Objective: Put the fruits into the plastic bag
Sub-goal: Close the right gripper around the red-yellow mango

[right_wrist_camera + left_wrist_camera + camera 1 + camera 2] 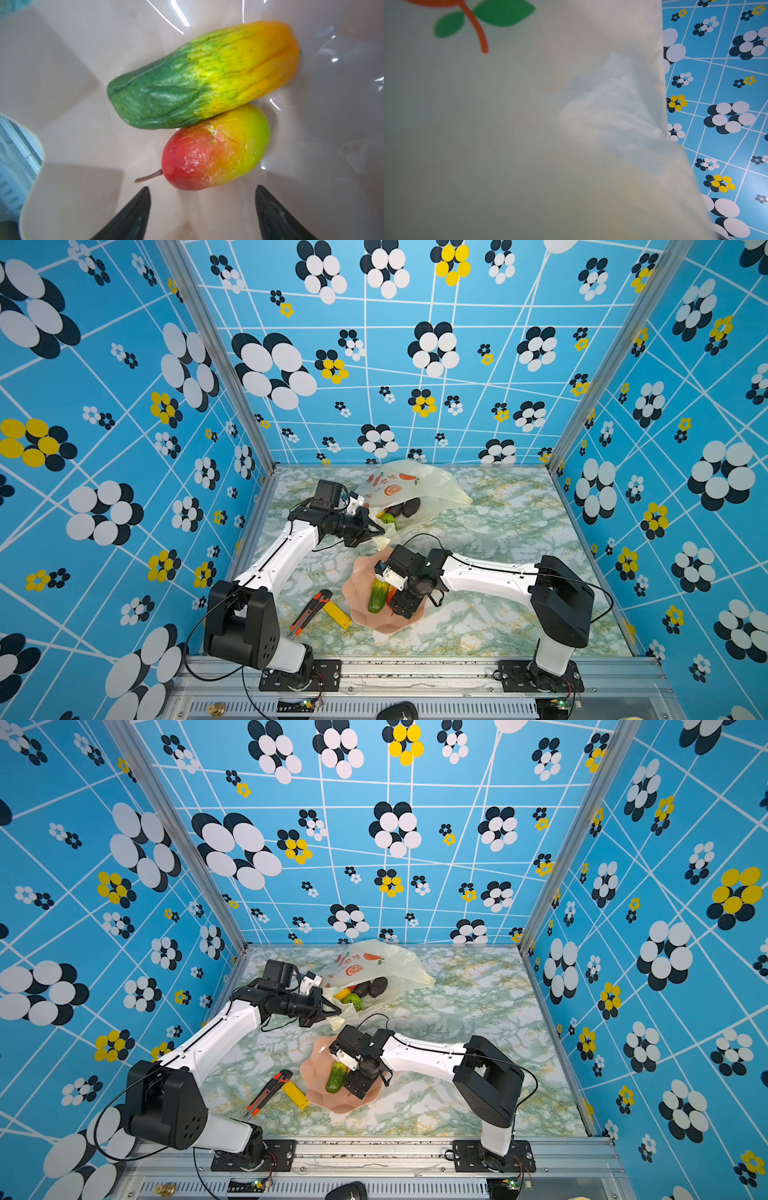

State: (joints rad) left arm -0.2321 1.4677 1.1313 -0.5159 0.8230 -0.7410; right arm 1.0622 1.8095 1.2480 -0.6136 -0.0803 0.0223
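Note:
The plastic bag (415,485) lies at the back of the table with its mouth facing the front. Two black ovals (409,507), a green round fruit (388,519) and a yellow piece (380,514) lie inside the mouth. My left gripper (376,531) is shut on the bag's lower edge, and the bag (529,124) fills the left wrist view. In the pink bowl (361,572) lie a green-orange elongated fruit (203,76) and a red-yellow mango (216,149), touching each other. My right gripper (202,190) hangs open just above the mango, holding nothing.
An orange-black utility knife (309,612) and a flat yellow block (337,614) lie just left of the bowl. Patterned blue walls close in the table on three sides. A metal rail (415,668) runs along the front.

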